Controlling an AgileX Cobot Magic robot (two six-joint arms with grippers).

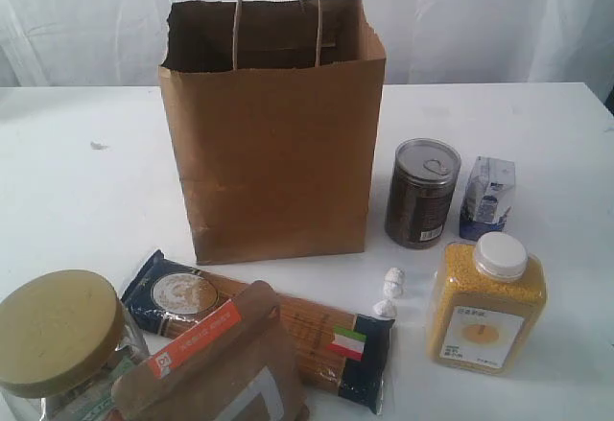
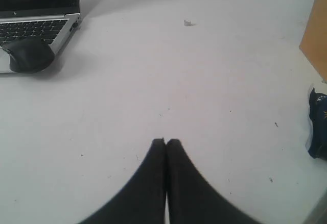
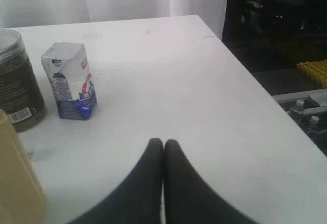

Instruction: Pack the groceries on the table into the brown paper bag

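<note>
Exterior view: the tall brown kraft paper bag (image 1: 273, 152) stands open on the plain white table (image 1: 86, 200), with the dark pull-tab can (image 1: 422, 194) to its right. Left wrist view: the left gripper (image 2: 166, 142), closed and empty, hangs over bare table well to the left of the bag. Right wrist view: the right gripper (image 3: 163, 142), also closed, faces bare table to the right of the small blue-white carton (image 3: 69, 80) just past the can from the bag. It would do well to open wide before descending.

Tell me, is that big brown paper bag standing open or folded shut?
Open and upright. The brown paper bag stands on the table, mouth spread wide; its inside bottom is hidden.
</note>
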